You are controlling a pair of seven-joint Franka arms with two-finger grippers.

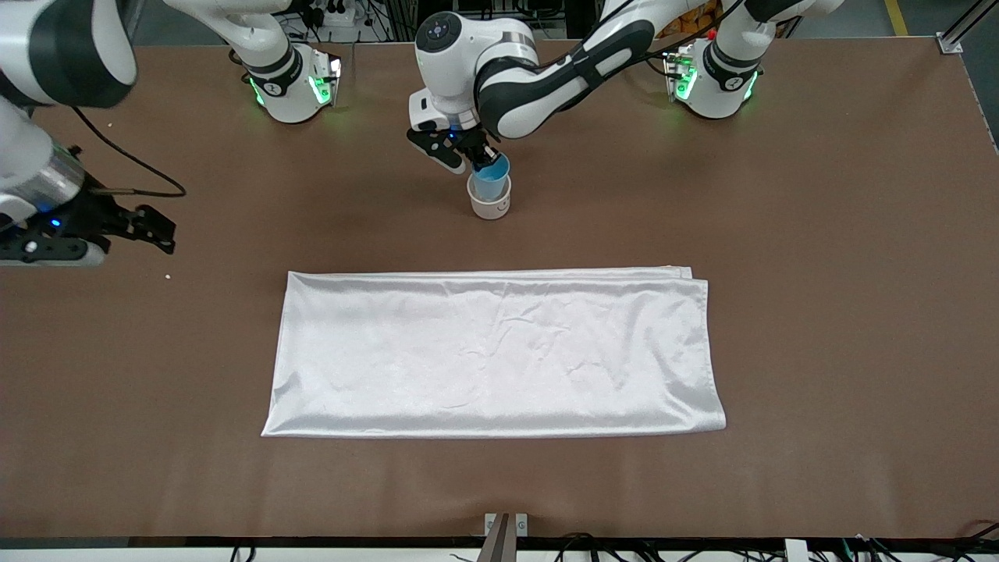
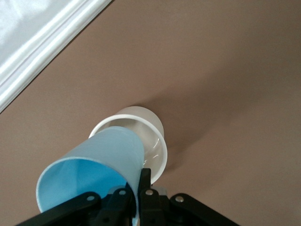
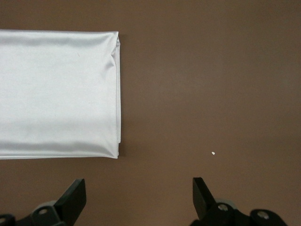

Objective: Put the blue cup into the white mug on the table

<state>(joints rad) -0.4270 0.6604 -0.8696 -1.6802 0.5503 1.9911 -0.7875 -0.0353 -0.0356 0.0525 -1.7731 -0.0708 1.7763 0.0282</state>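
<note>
The white mug (image 1: 490,200) stands upright on the brown table (image 1: 819,234), between the arms' bases and the white cloth. My left gripper (image 1: 478,160) is shut on the rim of the light-blue cup (image 1: 492,178), which is tilted with its lower end inside the mug's mouth. In the left wrist view the blue cup (image 2: 101,160) leans into the mug (image 2: 153,136), pinched at its wall by my left gripper (image 2: 139,188). My right gripper (image 1: 152,226) is open and empty, over bare table at the right arm's end; it shows in the right wrist view (image 3: 138,200).
A white wrinkled cloth (image 1: 499,351) lies flat in the middle of the table, nearer the front camera than the mug; it also shows in the right wrist view (image 3: 56,94). A small white crumb (image 1: 168,275) lies near my right gripper.
</note>
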